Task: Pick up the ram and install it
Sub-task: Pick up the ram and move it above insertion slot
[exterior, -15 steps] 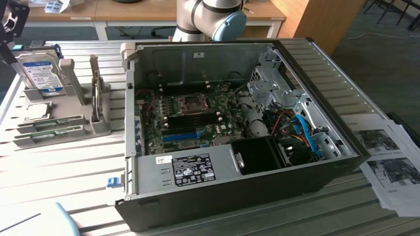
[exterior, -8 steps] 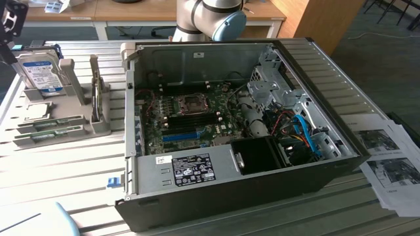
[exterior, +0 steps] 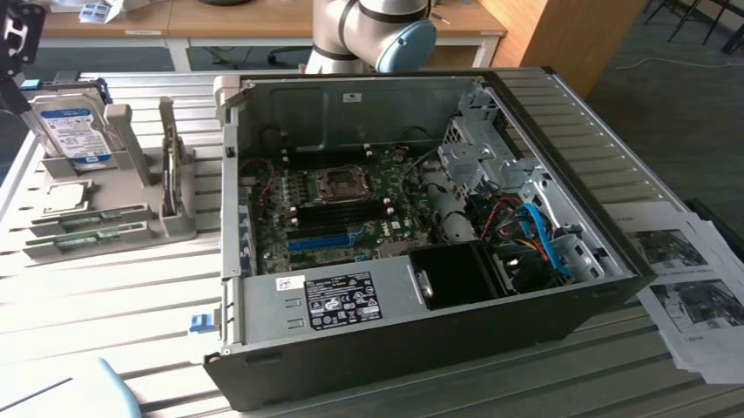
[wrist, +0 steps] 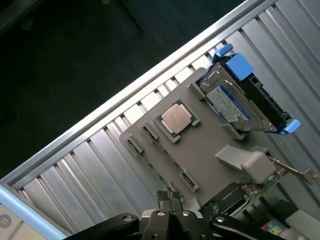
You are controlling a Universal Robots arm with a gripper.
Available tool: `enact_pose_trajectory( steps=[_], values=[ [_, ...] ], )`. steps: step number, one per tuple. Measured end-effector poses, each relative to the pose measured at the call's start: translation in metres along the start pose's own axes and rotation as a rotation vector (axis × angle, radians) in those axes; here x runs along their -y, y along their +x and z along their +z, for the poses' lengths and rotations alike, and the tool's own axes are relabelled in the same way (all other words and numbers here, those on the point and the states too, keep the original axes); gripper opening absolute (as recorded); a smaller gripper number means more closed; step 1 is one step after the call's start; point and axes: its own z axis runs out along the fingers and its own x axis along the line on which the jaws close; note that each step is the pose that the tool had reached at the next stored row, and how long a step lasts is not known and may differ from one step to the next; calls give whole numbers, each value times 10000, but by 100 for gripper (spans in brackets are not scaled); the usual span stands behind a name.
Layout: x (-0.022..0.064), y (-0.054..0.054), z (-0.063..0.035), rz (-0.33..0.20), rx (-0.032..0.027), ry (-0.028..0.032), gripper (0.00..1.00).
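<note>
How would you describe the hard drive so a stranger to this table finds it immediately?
Start at the open computer case; on the exterior view's left of it a grey holder stands on the table. The hard drive stands on edge at its far end: a silver box with a blue-white label, unlike the flat square processor and thin green ram sticks nearby.

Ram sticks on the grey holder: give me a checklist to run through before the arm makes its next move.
1. Ram sticks lying in the grey holder: ok.
2. Gripper carrying nothing: ok, shut and empty.
3. Gripper touching a stick: not ok, it hangs clear above the holder.
4. Computer case open, motherboard exposed: ok.
5. Memory slots free, latches open: cannot tell.
</note>
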Motion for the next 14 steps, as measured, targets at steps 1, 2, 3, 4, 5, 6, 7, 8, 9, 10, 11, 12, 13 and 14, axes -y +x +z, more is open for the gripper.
enact_pose_trajectory(
  steps=[1,2,3,4,5,6,7,8,9,10,11,12,13,14],
  values=[
    [0,0,0,-136,-4,4,9],
    [0,0,0,-276,-10,7,9],
    [0,0,0,-417,-14,11,9],
    [0,0,0,-571,-20,16,9],
    [0,0,0,-712,-25,20,9],
    [0,0,0,-854,-31,23,9],
    [0,0,0,-992,-35,27,9],
    [0,0,0,-1129,-40,31,9],
    [0,0,0,-1275,-45,35,9],
    [0,0,0,-1407,-50,39,9],
    [0,0,0,-1539,-55,42,9],
    [0,0,0,-1670,-60,46,9],
    [0,0,0,-1798,-64,49,9],
    [0,0,0,-1928,-69,53,9]
  ],
)
